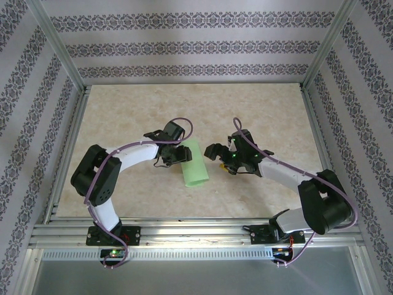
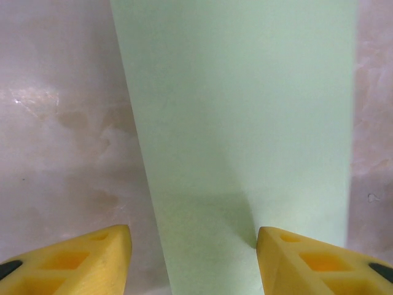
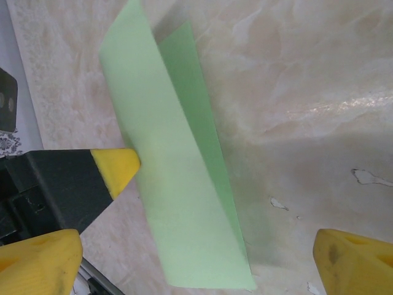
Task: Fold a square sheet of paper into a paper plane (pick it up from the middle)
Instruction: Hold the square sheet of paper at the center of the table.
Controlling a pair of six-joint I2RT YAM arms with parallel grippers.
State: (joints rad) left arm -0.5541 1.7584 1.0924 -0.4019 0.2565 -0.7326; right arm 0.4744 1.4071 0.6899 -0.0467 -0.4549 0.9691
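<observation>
The square sheet of thin pale green paper [image 1: 195,166] lies near the middle of the beige marble-patterned tabletop [image 1: 123,123], between the two arms. It is folded over on itself into a long, narrow strip running roughly from far to near.

In the right wrist view the paper [image 3: 184,203] shows two layers. The paler upper flap stands up off the darker layer beneath it at the far end, and the two meet along the fold on the left-hand side.

The left claw [image 1: 179,153] sits at the left edge of the strip, near the middle of its length. From its own camera, the left claw [image 2: 193,264] has its yellow fingers [image 2: 80,261] partly open, with the paper [image 2: 245,123] passing flat between and beneath them and nothing clamped. In the right wrist view, one yellow fingertip [image 3: 116,169] of the left claw touches the left edge of the raised flap.

The right claw [image 1: 213,150] hovers just beside the strip on its right side. It is wide open and grips nothing. Its two yellow fingers [image 3: 356,261] sit at the lower corners of its camera's view, above the near end of the paper.
</observation>
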